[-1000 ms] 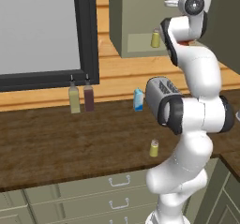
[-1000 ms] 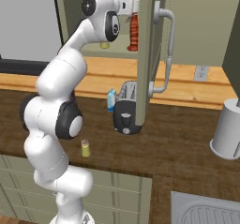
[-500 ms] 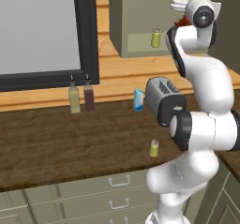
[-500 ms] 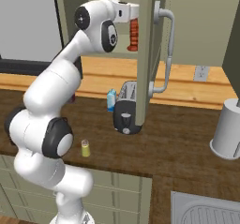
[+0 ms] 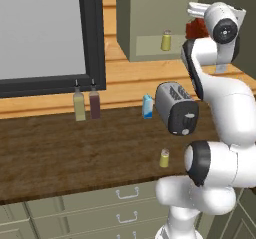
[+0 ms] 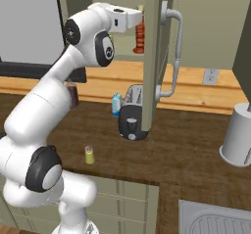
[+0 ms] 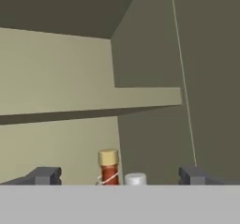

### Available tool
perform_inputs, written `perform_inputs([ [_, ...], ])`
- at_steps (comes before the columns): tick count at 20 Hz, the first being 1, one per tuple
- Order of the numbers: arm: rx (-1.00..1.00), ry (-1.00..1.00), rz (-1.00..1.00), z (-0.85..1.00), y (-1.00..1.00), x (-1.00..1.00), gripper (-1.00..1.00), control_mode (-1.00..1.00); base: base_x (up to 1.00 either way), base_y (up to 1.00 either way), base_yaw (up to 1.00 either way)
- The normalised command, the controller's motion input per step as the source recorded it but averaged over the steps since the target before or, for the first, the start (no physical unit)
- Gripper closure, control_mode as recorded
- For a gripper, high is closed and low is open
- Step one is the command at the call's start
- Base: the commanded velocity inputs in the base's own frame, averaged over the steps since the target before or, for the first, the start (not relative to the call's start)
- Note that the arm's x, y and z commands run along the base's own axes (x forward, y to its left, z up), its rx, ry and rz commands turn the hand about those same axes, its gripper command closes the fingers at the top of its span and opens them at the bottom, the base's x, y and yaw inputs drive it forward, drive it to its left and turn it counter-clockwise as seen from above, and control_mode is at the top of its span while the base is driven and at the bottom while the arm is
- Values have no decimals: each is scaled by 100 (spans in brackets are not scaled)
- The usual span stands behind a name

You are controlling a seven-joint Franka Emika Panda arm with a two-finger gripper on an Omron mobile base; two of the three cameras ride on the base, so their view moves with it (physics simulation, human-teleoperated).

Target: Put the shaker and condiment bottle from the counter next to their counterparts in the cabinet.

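Since a second ago the arm is pulling back from the cabinet [image 5: 150, 13], wrist swinging out. Left to right: a shaker [image 5: 164, 158] is sitting on the table [image 5: 60, 148] in front of the toaster [image 5: 175, 108]; its twin [image 5: 166, 40] is sitting on the cabinet shelf; the bottle [image 7: 108, 168] is standing there beside a white cap [image 7: 135, 179]. Gripper [image 7: 117, 176] is hanging with jaws spread, gripping nothing.

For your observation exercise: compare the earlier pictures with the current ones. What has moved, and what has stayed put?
The arm's upper links swung right and its hand drew back from the cabinet, gripper with jaws open, the condiment bottle standing free on the shelf. Unmoved: the shaker on the counter, toaster, carton.
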Motion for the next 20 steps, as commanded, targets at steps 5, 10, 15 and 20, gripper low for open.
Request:
perform_inputs([
  [5,0,-6,-17,-6,21,-76,-100,-100,0,0,0],
  [10,0,-1,-25,-24,25,-62,-100,-100,0,0,0],
  [15,0,0,-27,-36,43,-47,-100,-100,0,0,0],
  [20,0,1,-19,-49,53,-40,-100,-100,0,0,0],
])
